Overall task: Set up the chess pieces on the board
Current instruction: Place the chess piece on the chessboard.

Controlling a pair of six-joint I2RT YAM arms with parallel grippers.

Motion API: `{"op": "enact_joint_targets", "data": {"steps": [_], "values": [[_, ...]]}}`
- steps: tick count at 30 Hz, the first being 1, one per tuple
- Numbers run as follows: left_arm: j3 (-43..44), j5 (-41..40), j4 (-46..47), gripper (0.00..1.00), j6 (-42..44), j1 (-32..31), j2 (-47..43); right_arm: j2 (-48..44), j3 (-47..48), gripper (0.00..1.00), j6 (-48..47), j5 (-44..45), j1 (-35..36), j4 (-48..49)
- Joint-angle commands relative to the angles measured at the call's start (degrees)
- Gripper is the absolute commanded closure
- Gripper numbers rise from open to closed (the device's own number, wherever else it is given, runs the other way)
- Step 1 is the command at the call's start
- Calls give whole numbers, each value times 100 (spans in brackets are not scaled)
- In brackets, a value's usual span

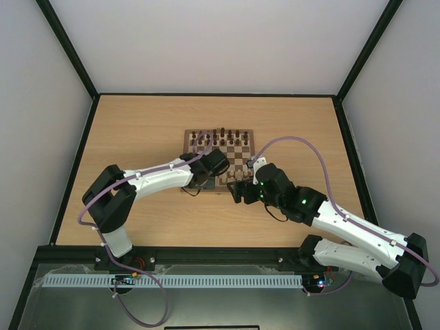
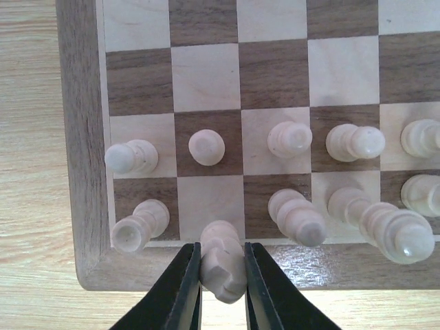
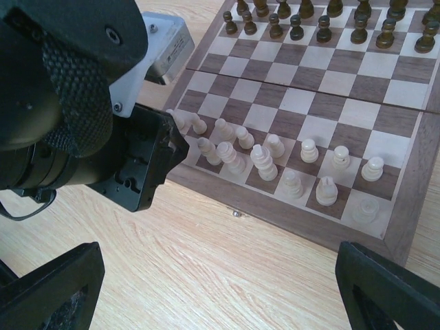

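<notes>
A light wooden table (image 1: pixel 137 124) is seen from above, walled in by pale panels. Two arms are stretched across it from the near edge: the left arm (image 1: pixel 158 175) is bent over the near left part of the board, and the right arm (image 1: pixel 344 223) is angled in from the right, ending just beside the board's near edge.

The board (image 1: pixel 240 151) is laid flat near the middle of the table, and its brown border is visible in both wrist views.

The left gripper (image 2: pixel 221 251) is clamped on one pale piece (image 2: pixel 223 271), which is pinched between the two black fingers above the near border, at the second square from the left corner. Whether its base is touching the board cannot be told.

The right gripper (image 3: pixel 220 295) is held wide open, its fingers spread over bare table wood just in front of the board.

The dark brown pieces (image 3: pixel 323 20) are lined up in two rows along the far edge.

The pale pieces (image 3: pixel 275 161) are gathered on the two nearest rows. In the left wrist view, five are counted on the second row (image 2: pixel 289 139), and others are stood on the nearest row, one at the left corner (image 2: pixel 141 225). The gripped piece is flanked by neighbours on both sides.
</notes>
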Motion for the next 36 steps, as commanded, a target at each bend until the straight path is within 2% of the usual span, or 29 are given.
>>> {"op": "enact_joint_targets", "data": {"steps": [1, 18, 36], "values": [[83, -4, 66, 87, 126, 95, 53, 45, -69, 7, 36, -26, -31, -100], [-70, 109, 286, 85, 217, 206, 196, 130, -86, 7, 30, -93, -31, -74], [-100, 71, 193, 76, 128, 199, 46, 213, -98, 7, 12, -192, -34, -47]]}}
